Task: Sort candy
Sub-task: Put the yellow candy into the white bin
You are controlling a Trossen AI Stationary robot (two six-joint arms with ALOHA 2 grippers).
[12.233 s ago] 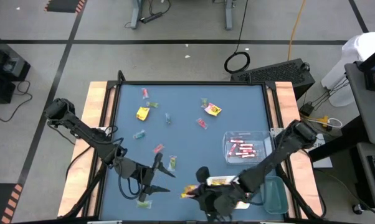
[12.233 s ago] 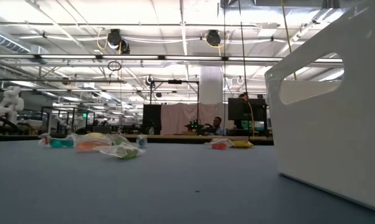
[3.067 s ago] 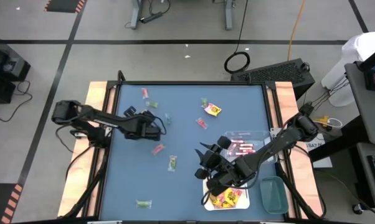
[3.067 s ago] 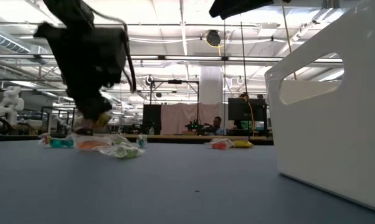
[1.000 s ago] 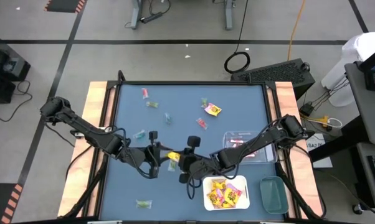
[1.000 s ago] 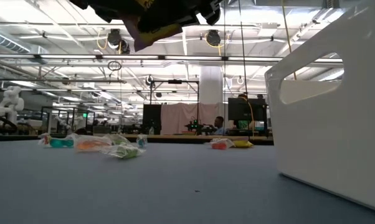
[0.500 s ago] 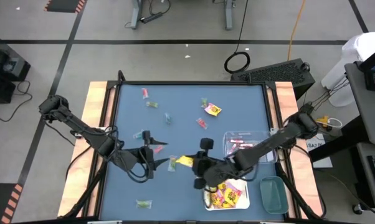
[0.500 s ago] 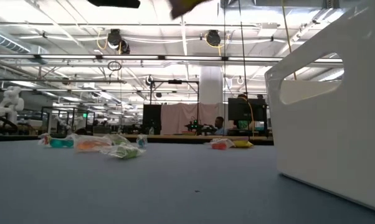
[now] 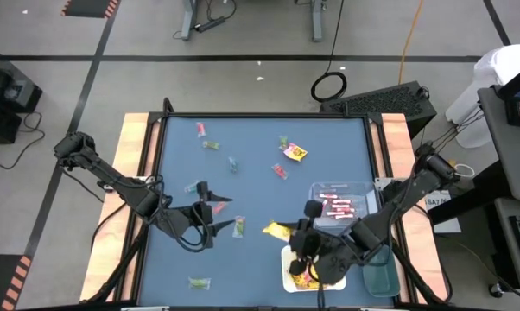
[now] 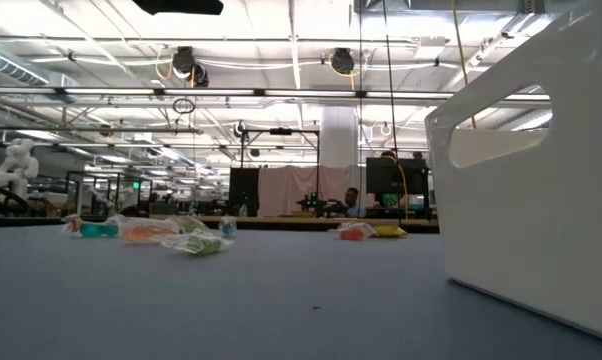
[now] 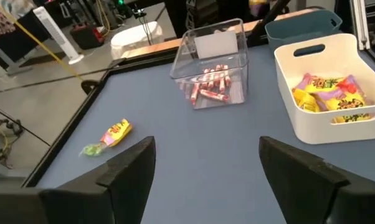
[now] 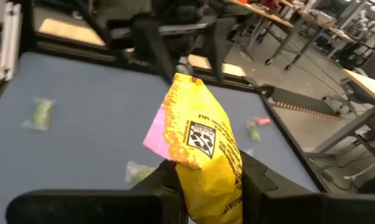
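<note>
My right gripper (image 9: 292, 232) is shut on a yellow candy packet with a pink mark (image 12: 197, 140), just left of the white tray (image 9: 288, 269) that holds more yellow packets. My left gripper (image 9: 221, 213) hangs open over the table's left middle with nothing between its fingers (image 11: 132, 167). A red candy (image 9: 217, 207) and a green candy (image 9: 239, 226) lie on the table beside it. The clear tray (image 9: 361, 187) holds pink-red sticks. Other loose candy lies at the far side: a yellow packet (image 9: 295, 153) and small pieces (image 9: 211, 145). My right gripper pinches the yellow packet's lower end (image 12: 203, 186) between its two fingers (image 12: 257, 180). The fingers come from the table's right, slanting slightly down. The packet stands out beyond the fingertips toward the left, lifted clear of the table.
A green-tinted tray (image 9: 383, 269) stands at the near right beside the white tray. One green candy (image 9: 198, 282) lies near the front left. In the low view the white tray's wall (image 10: 541, 180) fills the right side, and loose candy (image 10: 141, 230) lies farther back.
My left gripper has opened and let go of the yellow packet, then kept still. My right gripper, shut on the packet, has carried it up and toward the table's right and near edge, close to the white tray.
</note>
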